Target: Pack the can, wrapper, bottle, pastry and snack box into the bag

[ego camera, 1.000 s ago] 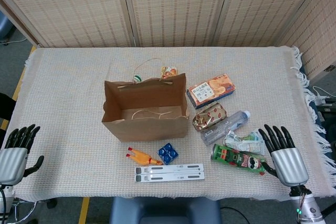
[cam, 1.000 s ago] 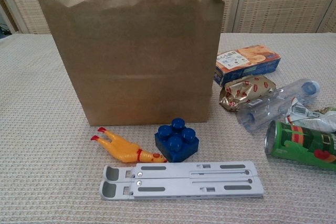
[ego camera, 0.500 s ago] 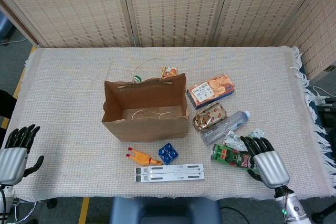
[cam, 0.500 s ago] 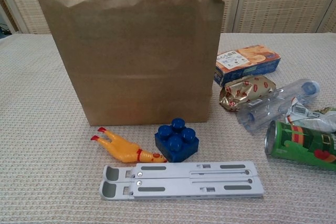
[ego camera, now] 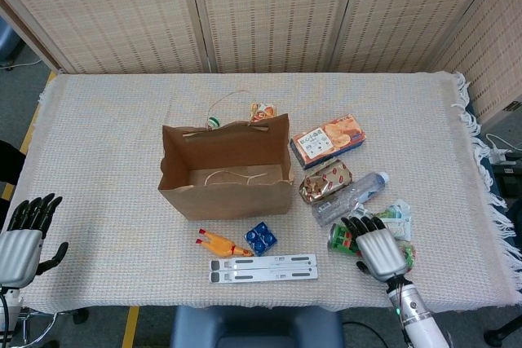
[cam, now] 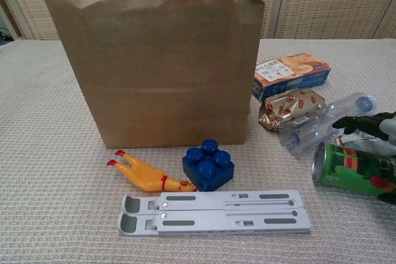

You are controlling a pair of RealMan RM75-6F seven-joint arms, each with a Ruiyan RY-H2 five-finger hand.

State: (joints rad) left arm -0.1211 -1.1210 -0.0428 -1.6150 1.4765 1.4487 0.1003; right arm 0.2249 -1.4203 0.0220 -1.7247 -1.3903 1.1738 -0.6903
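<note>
Green can (cam: 352,170) under spread, empty right hand (ego camera: 378,247); wrapper (ego camera: 397,218), bottle (ego camera: 351,195) crowd alongside.

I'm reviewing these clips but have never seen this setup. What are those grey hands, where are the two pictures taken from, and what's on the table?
A two-armed robot with finger hands sits at a cloth-covered table. One camera looks down from its head, the other looks forward from its chest. An open paper bag stands mid-table. To its right lie a snack box, a gold-wrapped pastry, a clear bottle, a crumpled wrapper and a green can. In front lie a rubber chicken, a blue block and a grey stand. The right hand is over the can, fingers spread; no grip shows. The left hand holds nothing.
</note>
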